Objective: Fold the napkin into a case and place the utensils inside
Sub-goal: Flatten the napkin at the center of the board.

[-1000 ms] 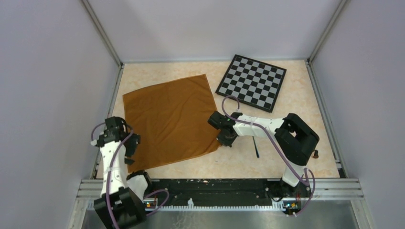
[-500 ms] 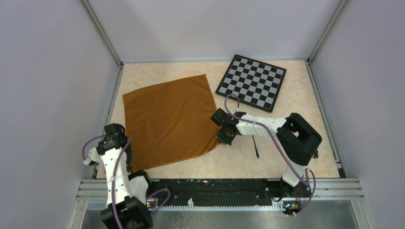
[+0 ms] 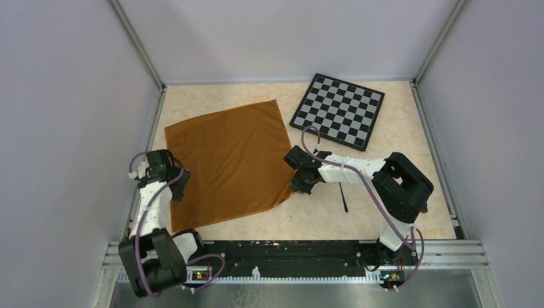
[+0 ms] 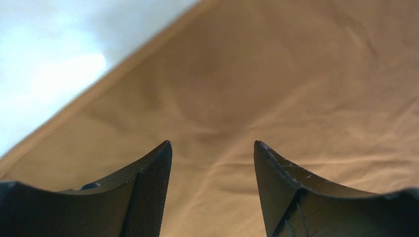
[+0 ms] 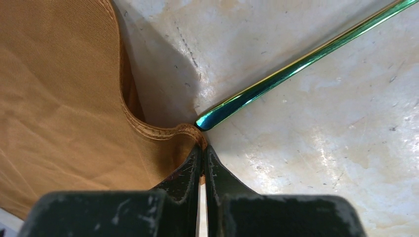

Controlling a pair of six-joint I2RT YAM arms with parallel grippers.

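The rust-brown napkin (image 3: 228, 160) lies spread flat in one layer on the table; no case is in view. My left gripper (image 3: 176, 190) hovers over the napkin's left near part, open, with only cloth (image 4: 276, 74) below the fingertips and nothing between them (image 4: 212, 145). My right gripper (image 3: 300, 186) is shut on the napkin's near right corner; the hem (image 5: 163, 132) curls up into the pinched jaws (image 5: 203, 150). Of the utensils, one slim dark handle (image 3: 344, 197) lies just right of that corner, shining teal-green (image 5: 296, 64) in the right wrist view, its tip close to the pinched hem.
A black-and-grey checkered board (image 3: 338, 110) lies at the back right, beyond the napkin's far right corner. Pale enclosure walls with metal frame posts (image 3: 138, 45) ring the beige tabletop (image 3: 367, 208). Bare table (image 4: 44, 64) shows past the napkin's left edge.
My left arm swung its wrist forward onto the napkin's left side, and its jaws narrowed somewhat. The right gripper stayed pinched on the corner, holding it roughly in place.
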